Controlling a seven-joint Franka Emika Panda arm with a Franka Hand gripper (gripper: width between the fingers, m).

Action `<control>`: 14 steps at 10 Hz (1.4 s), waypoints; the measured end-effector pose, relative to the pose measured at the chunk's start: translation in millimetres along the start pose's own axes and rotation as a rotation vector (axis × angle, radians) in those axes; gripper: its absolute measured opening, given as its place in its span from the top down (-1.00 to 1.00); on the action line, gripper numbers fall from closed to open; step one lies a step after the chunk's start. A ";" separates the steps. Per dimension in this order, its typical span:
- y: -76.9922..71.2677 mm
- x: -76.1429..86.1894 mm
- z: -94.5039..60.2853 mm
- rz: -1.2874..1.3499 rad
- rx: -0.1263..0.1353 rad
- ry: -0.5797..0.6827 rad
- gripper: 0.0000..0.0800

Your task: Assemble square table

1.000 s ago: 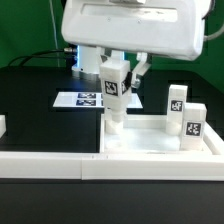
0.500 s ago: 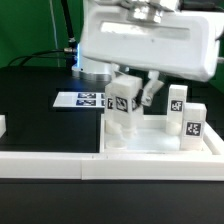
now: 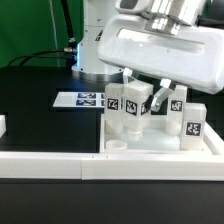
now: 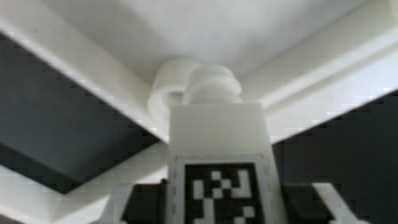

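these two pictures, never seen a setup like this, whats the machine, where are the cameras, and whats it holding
The machine is a single robot arm that ends in a two-finger gripper. It is putting together a small white table from loose parts.

The wider picture comes from a camera standing off the arm. The close-up comes from a camera on the wrist, looking down past the gripper.

The gripper is closed on a short white leg with a black-and-white tag, held tilted over the tabletop, the flat white plate with raised edges. In the close-up the leg points at a round corner socket.

Two more legs stand on the exterior view's right. A flat strip of printed tags lies on the black table, and a long white rail runs along the front.
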State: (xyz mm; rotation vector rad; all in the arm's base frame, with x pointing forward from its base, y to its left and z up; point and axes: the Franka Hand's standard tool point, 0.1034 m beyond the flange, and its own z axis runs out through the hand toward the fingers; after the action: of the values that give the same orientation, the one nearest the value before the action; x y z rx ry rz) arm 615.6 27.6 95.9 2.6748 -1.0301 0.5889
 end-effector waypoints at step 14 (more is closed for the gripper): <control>14.5 2.1 24.5 -0.026 -0.017 0.023 0.28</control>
State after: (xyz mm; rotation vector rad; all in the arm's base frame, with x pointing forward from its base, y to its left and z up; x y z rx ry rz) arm 614.2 7.5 75.7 2.6559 -0.9883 0.6014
